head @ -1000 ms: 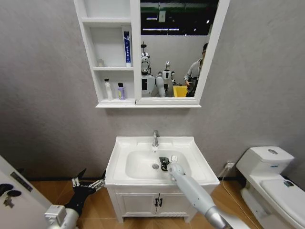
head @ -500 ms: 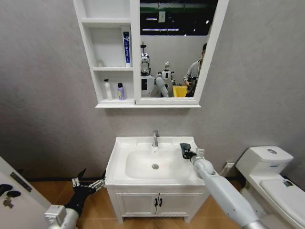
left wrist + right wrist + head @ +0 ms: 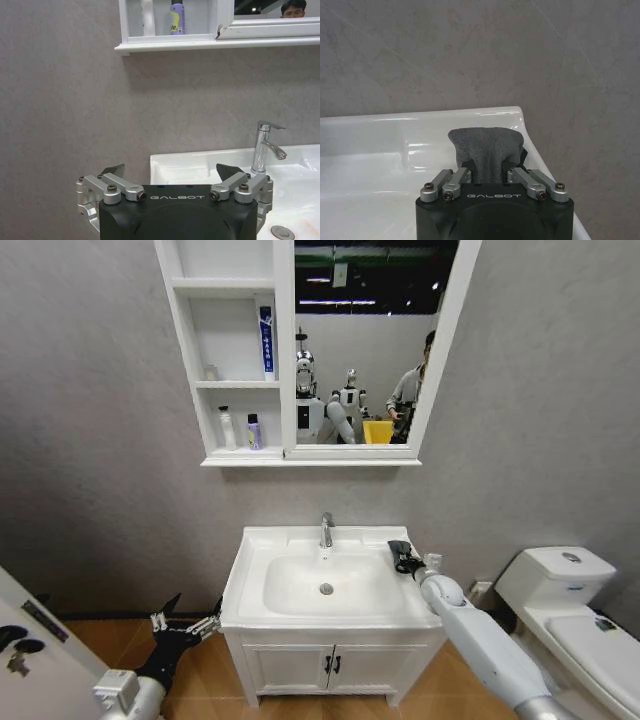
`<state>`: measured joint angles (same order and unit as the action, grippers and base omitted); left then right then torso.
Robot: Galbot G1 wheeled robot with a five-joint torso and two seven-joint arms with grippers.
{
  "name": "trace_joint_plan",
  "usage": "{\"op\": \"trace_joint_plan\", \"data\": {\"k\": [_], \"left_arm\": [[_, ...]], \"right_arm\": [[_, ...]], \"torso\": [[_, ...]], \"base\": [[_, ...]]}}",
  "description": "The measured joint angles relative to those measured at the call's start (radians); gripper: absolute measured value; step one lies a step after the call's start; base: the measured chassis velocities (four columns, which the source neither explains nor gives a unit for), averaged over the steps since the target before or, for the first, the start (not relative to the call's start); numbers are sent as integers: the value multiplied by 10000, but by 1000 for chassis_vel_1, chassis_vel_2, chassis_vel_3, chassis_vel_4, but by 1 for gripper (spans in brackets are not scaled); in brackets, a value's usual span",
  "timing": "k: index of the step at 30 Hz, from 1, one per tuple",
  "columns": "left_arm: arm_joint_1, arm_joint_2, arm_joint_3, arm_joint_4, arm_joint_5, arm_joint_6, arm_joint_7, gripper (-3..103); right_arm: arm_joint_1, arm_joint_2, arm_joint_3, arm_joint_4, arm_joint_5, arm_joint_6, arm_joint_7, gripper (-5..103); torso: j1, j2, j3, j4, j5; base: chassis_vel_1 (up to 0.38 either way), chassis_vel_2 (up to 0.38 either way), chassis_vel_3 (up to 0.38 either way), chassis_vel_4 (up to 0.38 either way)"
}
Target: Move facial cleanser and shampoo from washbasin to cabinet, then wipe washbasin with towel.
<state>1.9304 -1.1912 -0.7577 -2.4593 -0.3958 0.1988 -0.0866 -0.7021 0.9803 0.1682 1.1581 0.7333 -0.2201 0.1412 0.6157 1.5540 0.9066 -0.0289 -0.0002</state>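
My right gripper point(image 3: 403, 557) is opening on the dark grey towel point(image 3: 400, 551), pressing it to the back right rim of the white washbasin point(image 3: 262, 550). In the right wrist view the towel point(image 3: 487, 146) bunches between the fingers over the washbasin's corner point(image 3: 510, 114). A white bottle point(image 3: 228, 428) and a purple bottle point(image 3: 254, 432) stand on the lowest shelf of the wall cabinet point(image 3: 284, 360); I cannot tell which is the cleanser or the shampoo. My left gripper point(image 3: 186, 624) hangs open, low beside the vanity. From the left wrist, that gripper point(image 3: 171, 172) faces the washbasin point(image 3: 195, 165) and purple bottle point(image 3: 177, 17).
A chrome tap point(image 3: 326, 530) stands at the basin's back. A blue-and-white tube point(image 3: 266, 340) stands on the middle shelf. A white toilet point(image 3: 565, 615) sits close to the right arm. The two-door vanity point(image 3: 330, 665) stands below the basin, and a white panel point(image 3: 30, 645) fills the lower left.
The right gripper has carried the towel from the middle of the bowl out to the right, then a little further to the right. The left arm has stayed put.
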Motion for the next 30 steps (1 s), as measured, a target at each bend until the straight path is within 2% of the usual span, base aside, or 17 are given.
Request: {"op": "trace_joint_plan", "data": {"k": [1,2,3,5,6,9,10,12,13,18,24,26,27,29,30], "left_arm": [[0,0,0,0,0,0,0,100],[0,0,0,0,0,0,0,100],[0,0,0,0,0,0,0,100],[0,0,0,0,0,0,0,100],[0,0,0,0,0,0,0,100],[0,0,0,0,0,0,0,100],[0,0,0,0,0,0,0,100],[0,0,0,0,0,0,0,100],[0,0,0,0,0,0,0,100],[0,0,0,0,0,0,0,100],[-1,0,0,0,-1,0,0,100],[0,0,0,0,0,0,0,100],[0,0,0,0,0,0,0,100],[0,0,-1,0,0,0,0,100],[0,0,-1,0,0,0,0,100]], "right_arm": [[0,0,0,0,0,0,0,30],[144,39,-128,-304,-83,198,-151,35],[274,94,-227,-610,-150,315,-280,35],[389,180,-333,-925,-212,389,-410,46],[389,180,-333,-925,-212,389,-410,46],[408,217,-400,-1064,-335,475,-535,62],[408,217,-400,-1064,-335,475,-535,62],[380,219,-395,-1081,-651,656,-623,73],[380,219,-395,-1081,-651,656,-623,73],[-11,172,-48,-575,-1233,1184,-674,94],[-945,209,734,573,-1615,2014,-363,100],[-1867,-34,1197,1943,-1641,2048,60,100],[-1867,-34,1197,1943,-1641,2048,60,100],[-2955,-366,1847,3489,-1819,1901,659,100],[-2955,-366,1847,3489,-1819,1901,659,100]], "torso": [[0,0,0,0,0],[0,0,0,0,2],[0,-1,1,0,1],[0,0,1,0,2],[0,0,1,0,2],[0,0,0,-1,2],[0,0,0,-1,2],[0,0,0,0,0],[0,0,0,0,0],[0,0,0,-1,-1],[0,0,0,-1,2],[0,0,0,0,4],[0,0,0,0,4],[0,1,0,-4,1],[0,1,0,-4,1]], "base": [[0,0,0,0],[0,0,0,0],[0,0,0,0],[0,0,0,0],[0,0,0,0],[0,0,0,0],[0,0,0,0],[0,0,0,0],[0,0,0,0],[0,0,0,0],[0,0,0,0],[0,0,0,0],[0,0,0,0],[0,0,0,0],[0,0,0,0]]}}
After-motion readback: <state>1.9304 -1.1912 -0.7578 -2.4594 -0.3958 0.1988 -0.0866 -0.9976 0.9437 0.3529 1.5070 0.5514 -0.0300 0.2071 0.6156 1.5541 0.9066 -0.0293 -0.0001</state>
